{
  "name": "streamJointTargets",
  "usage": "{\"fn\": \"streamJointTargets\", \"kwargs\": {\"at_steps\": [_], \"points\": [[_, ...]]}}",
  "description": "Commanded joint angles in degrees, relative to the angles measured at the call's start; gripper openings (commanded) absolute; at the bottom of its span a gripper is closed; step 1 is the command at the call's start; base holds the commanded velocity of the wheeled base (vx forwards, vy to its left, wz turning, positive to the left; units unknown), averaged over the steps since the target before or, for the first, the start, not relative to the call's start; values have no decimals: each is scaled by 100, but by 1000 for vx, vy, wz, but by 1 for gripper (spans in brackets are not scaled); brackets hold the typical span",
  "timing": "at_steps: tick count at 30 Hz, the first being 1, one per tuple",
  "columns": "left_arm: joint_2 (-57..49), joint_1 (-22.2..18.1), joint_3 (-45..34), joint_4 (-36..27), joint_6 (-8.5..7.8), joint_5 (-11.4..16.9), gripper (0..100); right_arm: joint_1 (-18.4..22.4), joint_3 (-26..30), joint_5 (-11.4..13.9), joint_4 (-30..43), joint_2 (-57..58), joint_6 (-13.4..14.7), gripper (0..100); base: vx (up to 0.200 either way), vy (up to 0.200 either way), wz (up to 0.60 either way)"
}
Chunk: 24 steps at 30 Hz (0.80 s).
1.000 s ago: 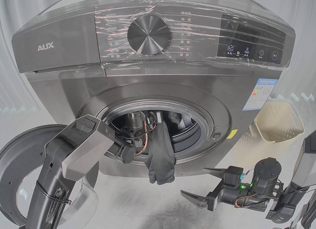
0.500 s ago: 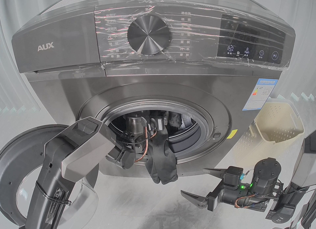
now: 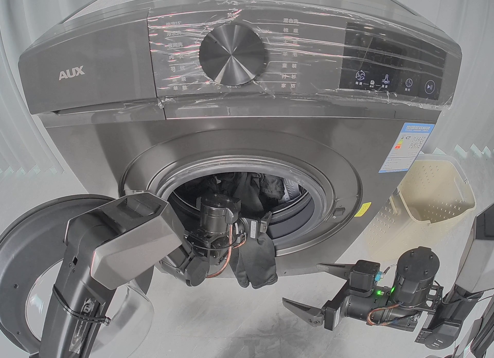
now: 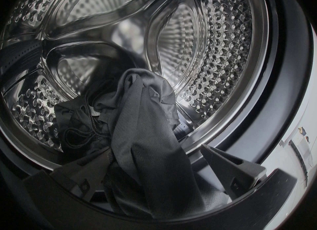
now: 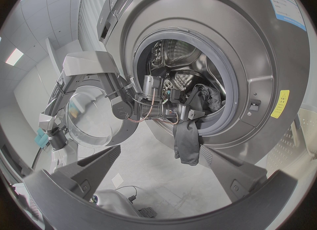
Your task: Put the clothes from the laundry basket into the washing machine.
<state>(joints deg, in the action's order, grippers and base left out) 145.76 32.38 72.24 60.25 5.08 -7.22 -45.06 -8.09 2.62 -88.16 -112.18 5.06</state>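
The washing machine (image 3: 242,132) stands with its drum (image 4: 185,42) open. A dark grey garment (image 3: 257,264) lies half in the drum and half hanging over the front lip toward the floor; it also shows as the garment (image 4: 145,134) and the garment (image 5: 186,138). My left gripper (image 3: 260,224) sits at the lip of the opening, open, its fingers spread to either side of the cloth. Lower right, above the floor, my right gripper (image 3: 303,284) is open and holds nothing. The cream laundry basket (image 3: 437,194) stands right of the machine.
The round washer door (image 3: 31,261) is swung open at the left, behind my left arm. More dark clothing (image 4: 76,121) lies at the bottom of the drum. Bare grey floor (image 3: 216,318) stretches in front of the machine.
My left gripper has drawn back out of the drum and dropped to the lip. The garment's upper part now rests inside the drum while its lower end still hangs outside. The right arm kept still.
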Motion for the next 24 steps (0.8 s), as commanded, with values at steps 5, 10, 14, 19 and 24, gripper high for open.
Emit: {"fn": "streamJointTargets", "kwargs": {"at_steps": [5,10,14,19,24], "points": [[189,-21,-8,22,-25,1,0,6,-17,2,-8,-6,-5,100,0,0,0],[119,-47,238,31,1,1,0,6,-34,2,-8,3,4,100,0,0,0],[110,-188,756,57,37,-96,0,6,-34,2,-8,-6,-5,100,0,0,0],[181,-311,1345,93,63,-298,0,6,-43,2,-8,-6,-5,100,0,0,0],[268,-381,1741,189,133,-412,0,6,-34,2,-8,-6,-5,100,0,0,0]]}}
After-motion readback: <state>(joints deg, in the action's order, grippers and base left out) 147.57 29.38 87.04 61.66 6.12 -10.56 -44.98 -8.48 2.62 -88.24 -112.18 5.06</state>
